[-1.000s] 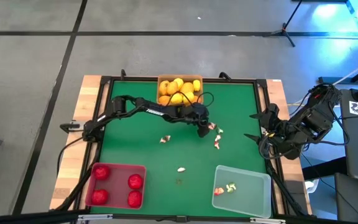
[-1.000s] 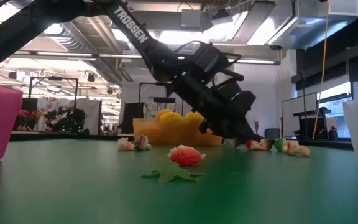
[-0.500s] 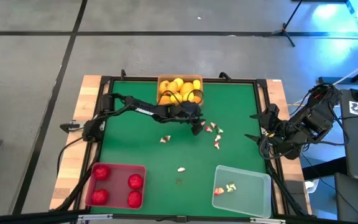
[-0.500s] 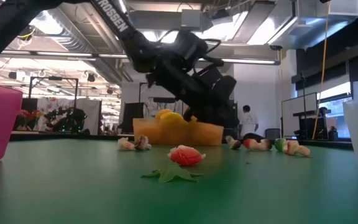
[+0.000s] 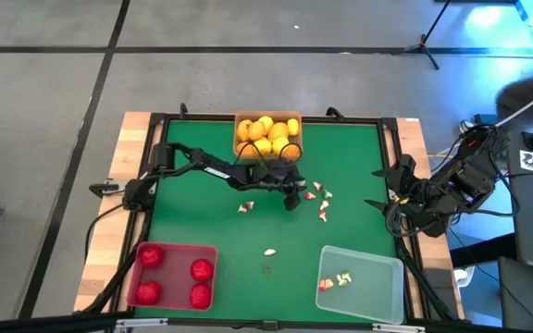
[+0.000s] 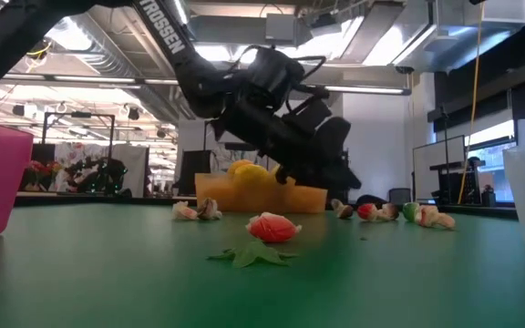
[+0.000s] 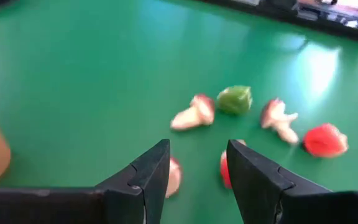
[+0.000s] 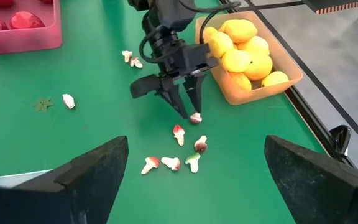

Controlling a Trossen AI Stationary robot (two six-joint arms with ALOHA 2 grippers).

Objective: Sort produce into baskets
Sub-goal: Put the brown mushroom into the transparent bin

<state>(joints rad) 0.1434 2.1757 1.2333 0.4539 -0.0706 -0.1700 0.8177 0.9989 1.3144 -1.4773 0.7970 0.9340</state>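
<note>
Seen from above, a green table (image 5: 202, 222) holds three baskets. At the near left corner sits the red basket (image 5: 213, 250), holding four red round fruits (image 5: 150, 256); the table-level camera crops it to a pink wall at the frame's edge. The left arm reaches from the left side toward the middle, and the left gripper (image 5: 291, 198) points down just in front of the orange basket (image 5: 293, 116), which stands at the far edge piled with yellow fruits (image 5: 265, 134). Its fingers stand a little apart, and a small whitish-and-red bit (image 8: 196, 117) sits at their tips; whether it is pinched or merely straddled cannot be made out. More small bits (image 5: 320, 191) lie scattered just right of the gripper, two (image 5: 245, 207) to its left, and another (image 5: 270, 251) nearer the front beside a tiny green leaf (image 5: 266, 270). The clear basket (image 5: 378, 264) at the near right holds a few bits. The right gripper (image 5: 380, 188) waits at the right edge, fingers spread wide, holding nothing
</note>
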